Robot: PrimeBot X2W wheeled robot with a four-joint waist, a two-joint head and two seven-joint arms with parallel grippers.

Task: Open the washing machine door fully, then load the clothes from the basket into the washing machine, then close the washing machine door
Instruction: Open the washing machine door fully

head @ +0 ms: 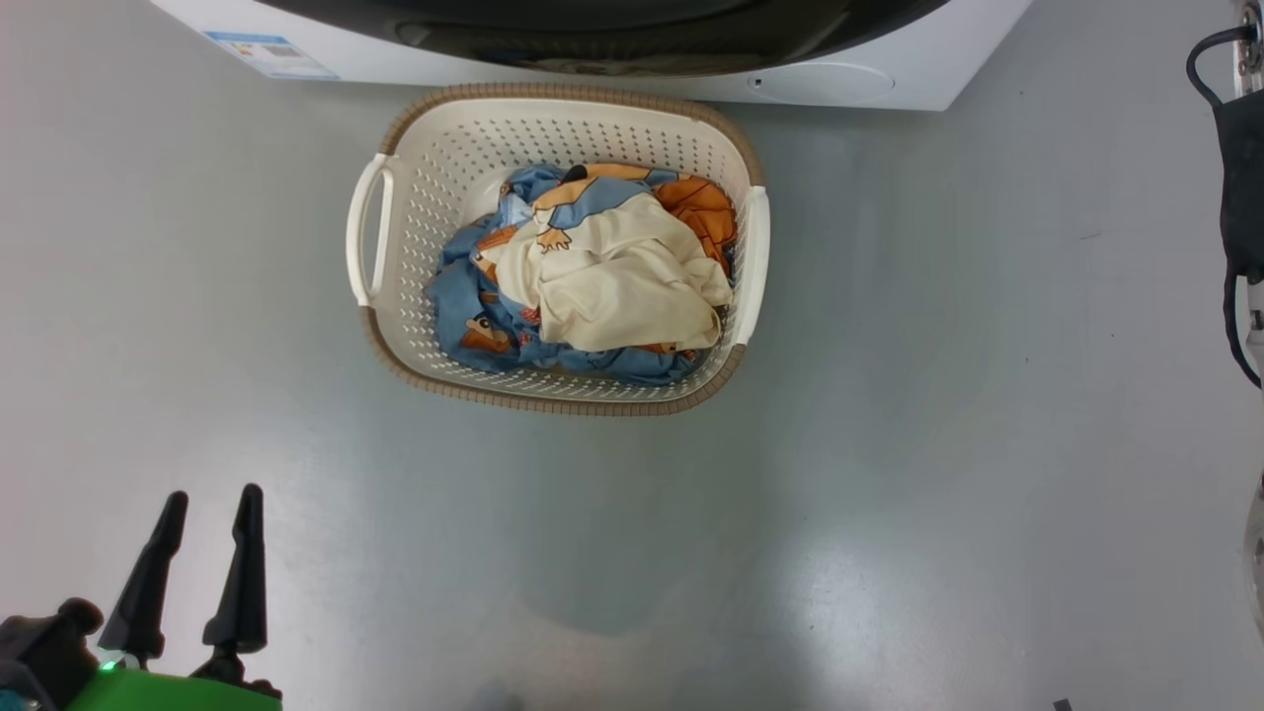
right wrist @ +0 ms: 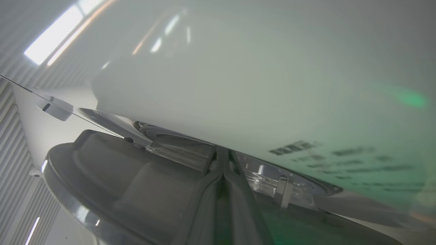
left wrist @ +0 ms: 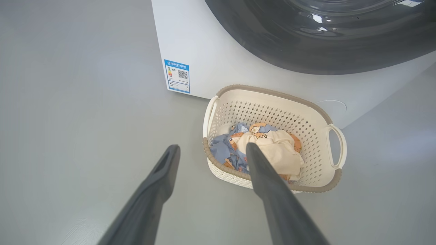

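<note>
The cream basket [head: 553, 400] with a brown rim stands on the floor right in front of the white washing machine [head: 889, 69]. In it lie the clothes [head: 612, 276], a cream garment on top of blue cartoon-print fabric. The door's black rim [head: 612, 30] shows at the top edge. My left gripper [head: 213, 494] hangs open and empty at the lower left, well short of the basket [left wrist: 272, 92] and clothes [left wrist: 276, 146]. My right gripper [right wrist: 223, 151] is shut, its tips pushed in between the door's grey moulded edge [right wrist: 102, 183] and the machine's white front [right wrist: 238, 85].
Bare grey floor [head: 889, 494] surrounds the basket on the left, right and near sides. A black strap or cable [head: 1239, 178] hangs at the right edge. A blue label [left wrist: 177, 76] marks the machine's lower left corner.
</note>
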